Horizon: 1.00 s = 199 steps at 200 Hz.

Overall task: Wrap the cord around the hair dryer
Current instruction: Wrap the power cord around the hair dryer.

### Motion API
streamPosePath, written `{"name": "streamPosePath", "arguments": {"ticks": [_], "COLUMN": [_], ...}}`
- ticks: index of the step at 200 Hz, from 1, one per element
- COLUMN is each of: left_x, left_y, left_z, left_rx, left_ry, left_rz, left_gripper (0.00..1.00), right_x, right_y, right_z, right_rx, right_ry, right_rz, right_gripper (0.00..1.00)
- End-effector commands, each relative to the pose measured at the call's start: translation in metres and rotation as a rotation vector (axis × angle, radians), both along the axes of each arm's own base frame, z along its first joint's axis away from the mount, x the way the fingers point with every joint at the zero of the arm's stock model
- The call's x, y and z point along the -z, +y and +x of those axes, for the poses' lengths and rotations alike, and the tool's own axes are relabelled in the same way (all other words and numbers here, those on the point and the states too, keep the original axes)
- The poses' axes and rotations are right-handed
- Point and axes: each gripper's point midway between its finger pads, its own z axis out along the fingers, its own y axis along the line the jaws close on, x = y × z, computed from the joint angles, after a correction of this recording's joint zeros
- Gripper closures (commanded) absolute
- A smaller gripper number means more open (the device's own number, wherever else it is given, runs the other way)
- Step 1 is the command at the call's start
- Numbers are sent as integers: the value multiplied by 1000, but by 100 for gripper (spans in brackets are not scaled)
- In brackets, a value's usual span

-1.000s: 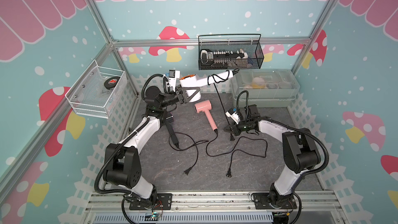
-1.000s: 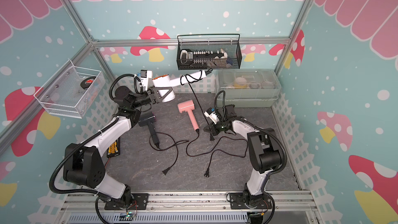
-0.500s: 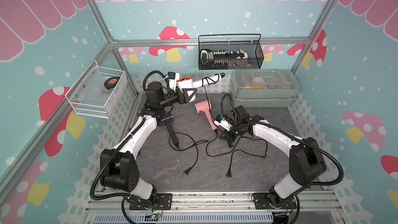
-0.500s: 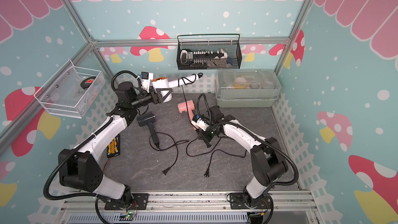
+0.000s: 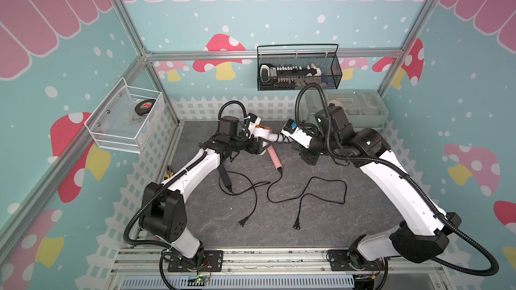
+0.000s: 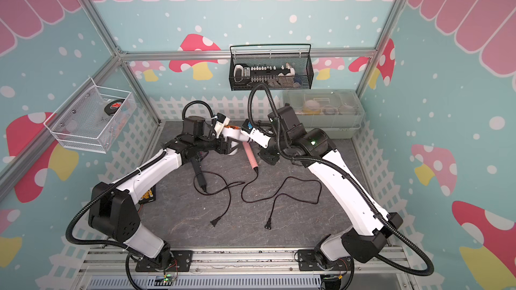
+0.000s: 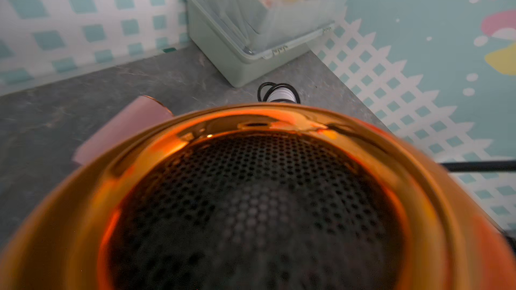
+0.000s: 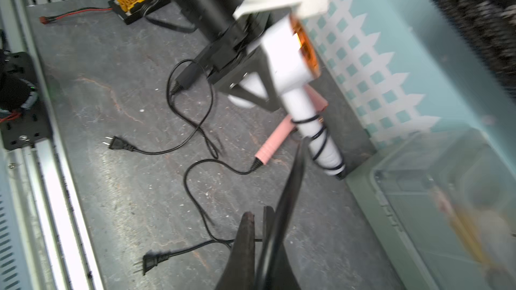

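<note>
Here, at the mat's (image 5: pixel 279 232) twelve o'clock, the left gripper (image 5: pixel 258 147), half-open, clamps the smooth white dryer (image 5: pixel 263 134), while the right gripper (image 8: pixel 258 218), closed, pinches its thin coiled cord (image 8: pixel 318 135).

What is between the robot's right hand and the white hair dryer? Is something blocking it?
Nothing visible blocks it. Only the black cord, pinched in the right hand, runs across the gap to the handle of the white hair dryer. The pink hair dryer lies lower, out of the way.
</note>
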Motion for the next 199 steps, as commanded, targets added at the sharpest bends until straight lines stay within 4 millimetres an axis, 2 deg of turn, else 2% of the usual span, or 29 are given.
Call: {"name": "streamPosePath", "arguments": {"ticks": [1, 21, 43, 69, 88, 123, 143, 191, 199], "left_x": [-7, -7, -13, -31, -49, -92, -112, -137, -141], "left_y": [-25, -41, -48, -60, -64, -62, -53, -30, -17], "left_z": [-37, -66, -93, -123, -132, -130, -120, -87, -75], "left_rx": [152, 241, 323, 432, 472, 487, 461, 377, 339], "left_ry": [-36, -22, -11, -26, -50, -119, -147, -175, -187], "left_rz": [1, -11, -60, -142, -207, -337, -424, -601, -632], "left_gripper": [100, 100, 100, 100, 100, 100, 100, 100, 100], "right_x": [2, -3, 6, 34, 62, 117, 136, 147, 151], "right_y": [-13, -19, -30, -38, -37, -39, -42, -42, -42], "right_z": [24, 49, 78, 105, 116, 126, 127, 117, 114], "right_rx": [17, 38, 58, 47, 12, 1, 2, 9, 14], "right_ry": [-54, -70, -39, 42, 118, 228, 276, 313, 323], "right_rz": [-114, -116, -107, -94, -72, 12, 114, 337, 351], "right_gripper": [100, 100, 100, 100, 100, 100, 100, 100, 100]}}
